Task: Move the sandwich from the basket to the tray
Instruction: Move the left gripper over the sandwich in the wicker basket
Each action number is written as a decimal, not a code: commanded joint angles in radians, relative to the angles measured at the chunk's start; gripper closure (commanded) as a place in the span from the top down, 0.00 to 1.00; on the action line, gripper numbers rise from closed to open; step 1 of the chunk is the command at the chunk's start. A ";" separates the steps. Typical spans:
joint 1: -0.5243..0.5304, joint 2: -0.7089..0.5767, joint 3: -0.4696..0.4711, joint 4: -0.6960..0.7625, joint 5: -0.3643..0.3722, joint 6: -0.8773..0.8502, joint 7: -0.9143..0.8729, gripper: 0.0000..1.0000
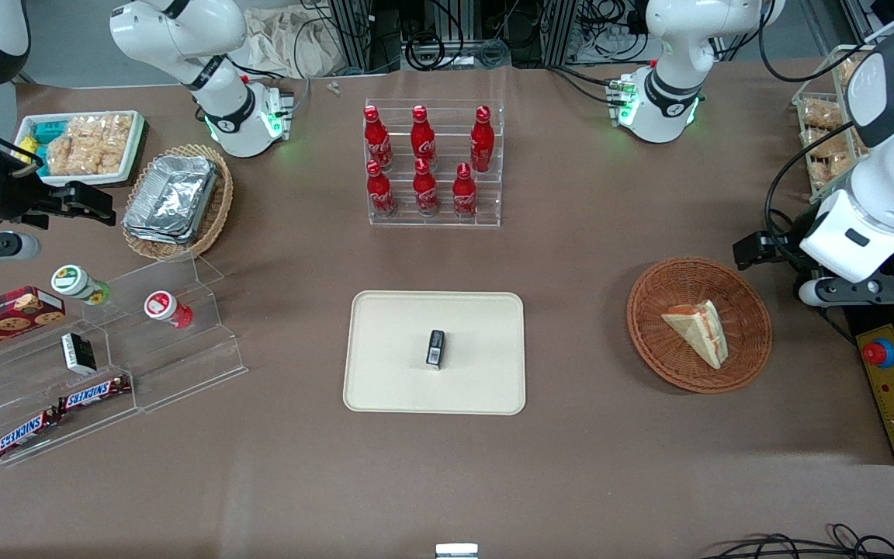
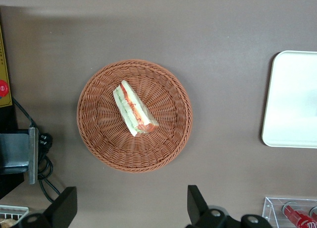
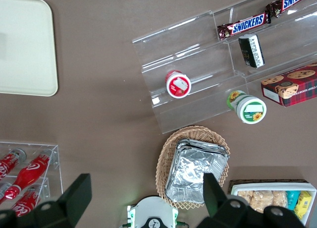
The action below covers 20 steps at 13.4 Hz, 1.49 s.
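Observation:
The sandwich [image 1: 699,332] [image 2: 133,109], a pale bread wedge with a red and orange filling edge, lies inside the reddish-brown wicker basket [image 1: 649,326] [image 2: 99,139] toward the working arm's end of the table. My gripper [image 2: 131,208] hangs open high above the table beside the basket, well apart from it, its black fingertips [image 2: 198,202] spread wide with nothing between them. The cream tray [image 1: 385,373] [image 2: 292,99] lies flat at the table's middle, beside the basket. A small black object [image 1: 435,348] rests on the tray.
A clear rack of red bottles [image 1: 433,163] stands farther from the front camera than the tray. A tan basket with foil containers [image 1: 175,200], a white snack tray [image 1: 82,144] and a clear stepped shelf [image 1: 105,365] sit toward the parked arm's end. A yellow button box [image 1: 889,388] lies beside the basket.

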 commanded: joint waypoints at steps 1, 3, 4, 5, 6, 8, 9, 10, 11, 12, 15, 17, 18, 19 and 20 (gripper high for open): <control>0.007 0.017 -0.005 0.035 0.010 -0.029 -0.002 1.00; 0.009 0.032 -0.002 0.050 0.006 -0.026 0.000 1.00; 0.016 0.041 -0.003 0.059 0.004 -0.029 -0.011 1.00; 0.019 0.044 -0.003 0.053 0.004 -0.029 -0.025 1.00; 0.022 0.043 -0.003 0.038 0.001 -0.021 -0.060 1.00; 0.024 0.041 0.000 -0.008 0.009 0.012 -0.145 1.00; 0.032 0.038 0.000 -0.051 0.012 0.064 -0.199 1.00; 0.033 0.030 0.000 -0.109 0.012 0.130 -0.265 1.00; 0.033 0.024 0.000 -0.164 0.013 0.195 -0.335 1.00; 0.033 0.026 0.000 -0.206 0.018 0.253 -0.380 1.00; 0.033 0.052 0.000 -0.304 0.059 0.382 -0.455 1.00; 0.033 0.084 -0.002 -0.363 0.115 0.472 -0.541 1.00; 0.033 0.104 -0.002 -0.386 0.118 0.518 -0.587 1.00; 0.033 0.115 -0.002 -0.406 0.118 0.560 -0.627 1.00; 0.035 0.124 0.000 -0.422 0.118 0.583 -0.632 1.00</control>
